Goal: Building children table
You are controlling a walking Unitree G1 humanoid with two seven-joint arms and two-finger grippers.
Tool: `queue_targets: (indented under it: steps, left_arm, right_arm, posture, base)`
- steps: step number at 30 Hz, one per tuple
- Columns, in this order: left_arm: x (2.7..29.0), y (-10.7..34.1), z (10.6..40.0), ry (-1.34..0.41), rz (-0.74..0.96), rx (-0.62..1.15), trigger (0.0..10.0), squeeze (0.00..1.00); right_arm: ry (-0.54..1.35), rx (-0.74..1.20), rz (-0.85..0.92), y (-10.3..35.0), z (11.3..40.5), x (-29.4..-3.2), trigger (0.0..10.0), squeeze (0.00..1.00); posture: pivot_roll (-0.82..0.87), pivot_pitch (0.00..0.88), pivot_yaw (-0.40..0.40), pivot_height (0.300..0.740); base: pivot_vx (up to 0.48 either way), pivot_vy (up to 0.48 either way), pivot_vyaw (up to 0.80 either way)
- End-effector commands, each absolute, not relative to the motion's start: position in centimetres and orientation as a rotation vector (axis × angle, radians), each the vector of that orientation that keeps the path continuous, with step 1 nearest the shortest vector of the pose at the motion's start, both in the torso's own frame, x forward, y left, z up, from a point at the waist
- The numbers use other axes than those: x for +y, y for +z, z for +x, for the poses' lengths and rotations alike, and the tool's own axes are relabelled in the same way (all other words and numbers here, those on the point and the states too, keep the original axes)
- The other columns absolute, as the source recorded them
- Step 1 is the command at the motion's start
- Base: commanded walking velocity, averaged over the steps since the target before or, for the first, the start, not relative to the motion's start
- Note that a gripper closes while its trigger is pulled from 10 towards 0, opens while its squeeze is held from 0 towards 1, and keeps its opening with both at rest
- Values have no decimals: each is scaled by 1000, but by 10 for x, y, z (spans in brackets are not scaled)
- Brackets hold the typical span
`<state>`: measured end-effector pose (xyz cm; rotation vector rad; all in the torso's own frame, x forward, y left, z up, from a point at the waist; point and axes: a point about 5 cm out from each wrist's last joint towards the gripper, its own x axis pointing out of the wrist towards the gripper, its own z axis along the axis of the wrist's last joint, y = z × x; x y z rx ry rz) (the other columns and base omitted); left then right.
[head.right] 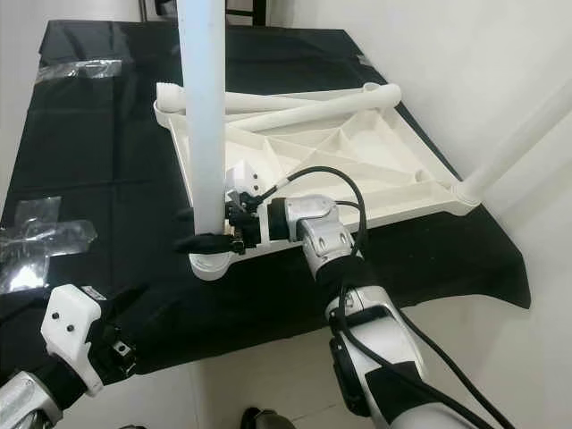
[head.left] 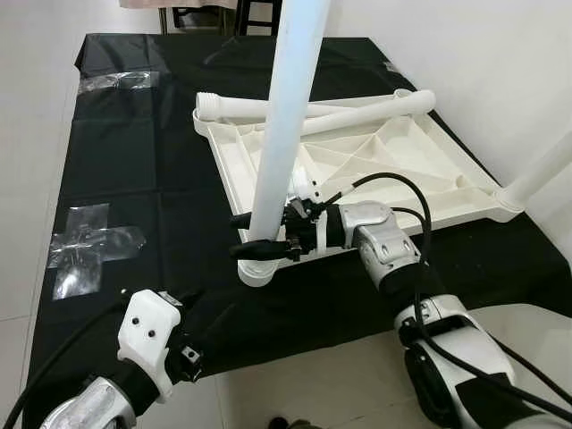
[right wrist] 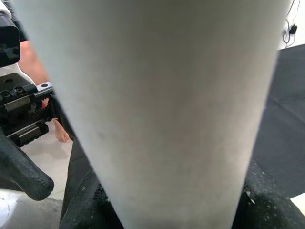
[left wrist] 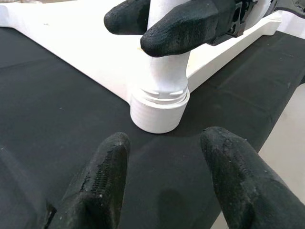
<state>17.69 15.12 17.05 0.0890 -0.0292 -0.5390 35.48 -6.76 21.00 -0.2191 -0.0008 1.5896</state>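
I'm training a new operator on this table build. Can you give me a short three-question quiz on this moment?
1. True or false: the right gripper is shut on the upright leg.
2. How many legs lie loose on the upturned tabletop? A) none B) two C) four
3. Fill in: the left gripper hovers with fingers ____ over the black sheet, near the corner socket.

Key: 1 true; 2 B; 3 open.

No legible text (anywhere in view).
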Motion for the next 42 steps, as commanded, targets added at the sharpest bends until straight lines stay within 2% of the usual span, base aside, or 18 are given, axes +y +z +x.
queue_targets:
  steps: [1, 4, 5, 9, 14, 15, 17, 18, 19, 21, 22, 27, 28, 37, 38, 39, 40, 42]
  left_arm:
    - [148, 169, 173, -564, 87, -8, 10000, 0]
    - [150, 168, 172, -561, 89, -5, 10000, 0]
    - [152, 167, 172, -559, 93, -1, 10000, 0]
    - [153, 167, 174, -569, 95, 1, 10000, 0]
    - [152, 165, 178, -578, 102, 4, 10000, 0]
    - [152, 166, 181, -575, 103, -8, 10000, 0]
    - [153, 167, 183, -572, 103, -16, 10000, 0]
    - [152, 168, 185, -571, 102, -24, 10000, 0]
    - [152, 168, 186, -571, 104, -28, 10000, 0]
    - [151, 167, 187, -573, 105, -29, 10000, 0]
    - [151, 167, 187, -574, 105, -30, 10000, 0]
    - [152, 168, 189, -569, 108, -40, 10000, 0]
    - [151, 169, 189, -568, 110, -42, 10000, 0]
    - [149, 169, 186, -573, 108, -41, 10000, 0]
    - [149, 169, 184, -573, 105, -37, 10000, 0]
    - [149, 169, 184, -573, 105, -37, 10000, 0]
    - [148, 169, 184, -573, 103, -36, 10000, 0]
    - [148, 168, 182, -572, 101, -32, 10000, 0]
  right_arm:
    - [1527, 80, -237, 191, 355, -78, 0, 0]
    - [1145, 102, -262, 166, 356, -83, 0, 0]
    - [665, 192, -229, 135, 334, -98, 0, 0]
    - [711, 220, -170, 132, 289, -88, 0, 0]
    - [762, 150, -179, 140, 301, -81, 0, 0]
    - [767, 143, -193, 141, 309, -80, 2314, 0]
    - [769, 142, -203, 142, 313, -79, 2314, 0]
    - [797, 132, -187, 145, 319, -77, 10000, 0]
    - [853, 116, -165, 149, 324, -72, 10000, 635]
    - [861, 115, -148, 154, 321, -69, 10000, 635]
    - [886, 111, -129, 159, 318, -65, 10000, 1000]
    - [1109, -10, -117, 183, 315, -56, 10000, 1000]
    - [1216, -50, -115, 191, 316, -55, 10000, 0]
    - [1461, -76, -168, 204, 335, -55, 10000, 0]
    - [1510, -56, -169, 209, 343, -54, 4196, 0]
    - [1510, -56, -169, 209, 343, -54, 4196, 0]
    - [1520, -51, -162, 211, 346, -54, 706, 0]
    - [1548, -34, -140, 213, 348, -56, 0, 0]
  posture:
    - [208, 234, -174, 740]
    - [197, 232, -181, 740]
    - [184, 236, -180, 740]
    - [181, 227, -169, 740]
    - [176, 200, -155, 740]
    - [181, 178, -163, 740]
    - [181, 178, -163, 740]
    - [181, 166, -165, 740]
    - [184, 160, -166, 740]
    - [185, 158, -167, 740]
    - [187, 155, -168, 740]
    - [200, 143, -165, 740]
    - [203, 144, -165, 740]
    - [213, 169, -162, 740]
    - [214, 178, -164, 740]
    - [214, 178, -164, 740]
    - [215, 180, -165, 740]
    - [217, 189, -165, 740]
  base:
    - [0, 0, 0]
    - [0, 0, 0]
    - [0, 0, 0]
    - [0, 0, 0]
    - [0, 0, 0]
    - [0, 0, 0]
    - [0, 0, 0]
    - [0, 0, 0]
    - [0, 0, 0]
    - [0, 0, 0]
    - [0, 0, 0]
    - [0, 0, 0]
    - [0, 0, 0]
    - [0, 0, 0]
    - [0, 0, 0]
    - [0, 0, 0]
    - [0, 0, 0]
    - [0, 0, 0]
